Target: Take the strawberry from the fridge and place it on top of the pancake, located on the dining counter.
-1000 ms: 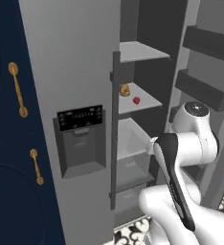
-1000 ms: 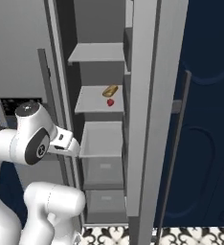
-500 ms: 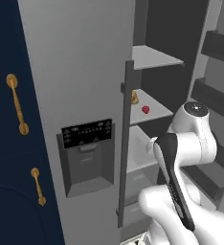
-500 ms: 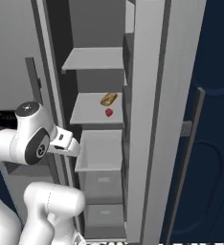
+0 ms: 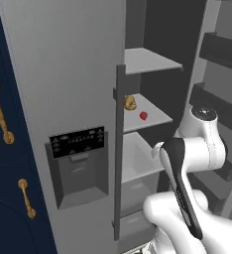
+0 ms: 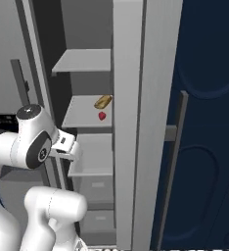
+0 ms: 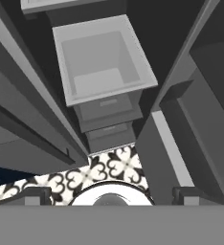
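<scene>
Since before: both base views have shifted as one and the fridge interior looms larger, so the base has driven closer; the shelf items themselves have not moved.
Fridge: centre of the left base view, right door swung open so the arm can reach its shelves.
Drawer: open-topped, at the top of the hand view, since the hand looks downward.
Gripper: tips low in the hand view, set fully apart, holding nothing; readied for the pick, I judge.
Tan lump: just behind the fruit.
Strawberry: middle shelf, right of centre in the left base view, waiting untouched.
</scene>
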### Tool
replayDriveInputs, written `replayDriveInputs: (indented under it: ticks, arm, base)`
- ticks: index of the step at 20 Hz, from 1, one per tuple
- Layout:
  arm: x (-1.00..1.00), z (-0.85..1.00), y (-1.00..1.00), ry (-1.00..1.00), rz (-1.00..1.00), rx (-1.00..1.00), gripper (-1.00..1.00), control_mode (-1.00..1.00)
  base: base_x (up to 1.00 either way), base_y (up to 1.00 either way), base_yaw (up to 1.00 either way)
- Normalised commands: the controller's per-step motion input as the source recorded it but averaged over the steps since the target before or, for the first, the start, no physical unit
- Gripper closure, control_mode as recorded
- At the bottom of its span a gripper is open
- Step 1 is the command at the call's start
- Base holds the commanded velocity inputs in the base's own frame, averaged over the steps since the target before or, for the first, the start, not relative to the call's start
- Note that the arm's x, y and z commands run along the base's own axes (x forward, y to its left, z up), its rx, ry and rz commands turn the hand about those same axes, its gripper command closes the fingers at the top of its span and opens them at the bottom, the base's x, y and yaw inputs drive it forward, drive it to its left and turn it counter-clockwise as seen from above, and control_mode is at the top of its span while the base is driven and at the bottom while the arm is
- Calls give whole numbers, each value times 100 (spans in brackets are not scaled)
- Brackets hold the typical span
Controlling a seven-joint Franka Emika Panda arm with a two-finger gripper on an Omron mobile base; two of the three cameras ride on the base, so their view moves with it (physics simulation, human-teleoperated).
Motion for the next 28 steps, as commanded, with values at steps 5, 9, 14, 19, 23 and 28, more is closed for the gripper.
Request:
replayDriveInputs:
  ticks: [5,9,14,19,23,28]
  arm:
    - [0,0,0,0,0,0,-100,100]
    - [0,0,0,0,0,0,-100,100]
    - [0,0,0,0,0,0,-100,100]
    - [0,0,0,0,0,0,-100,100]
    - [0,0,0,0,0,0,-100,100]
    - [0,0,0,0,0,0,-100,100]
  base:
    - [34,0,-10]
    - [45,0,-7]
    - [37,-2,0]
    - [32,-9,0]
    - [21,-23,0]
    - [15,-32,0]
